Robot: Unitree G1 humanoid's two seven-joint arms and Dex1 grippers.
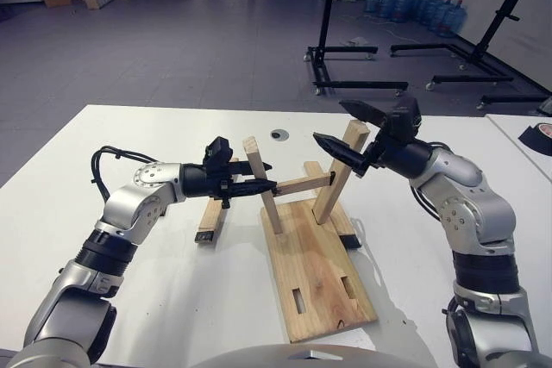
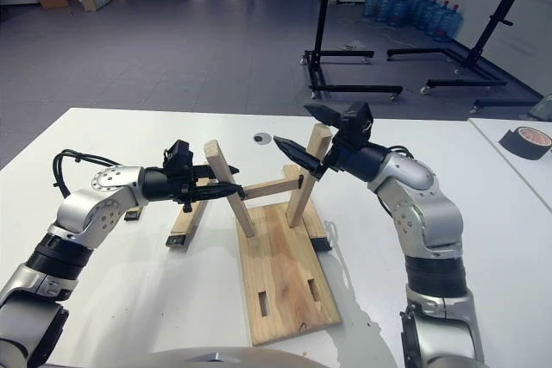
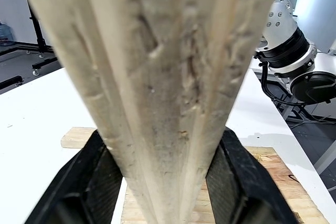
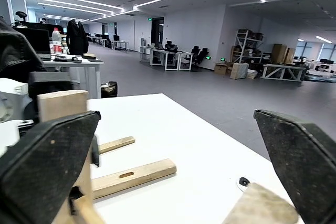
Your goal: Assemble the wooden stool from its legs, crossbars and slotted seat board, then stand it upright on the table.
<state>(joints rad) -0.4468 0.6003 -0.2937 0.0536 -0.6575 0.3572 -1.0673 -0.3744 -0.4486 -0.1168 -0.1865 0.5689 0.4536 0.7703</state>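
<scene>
The pale slotted wooden seat board lies flat mid-table on the white table. Two square wooden legs rise from its far end, joined by a thin wooden crossbar. The left gripper is clamped on the left leg near the crossbar joint. The right gripper has its fingers spread wide, straddling the top of the right leg. A loose slotted wooden bar lies left of the board.

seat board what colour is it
The seat board is pale natural wood, clearest in the left eye view.
</scene>
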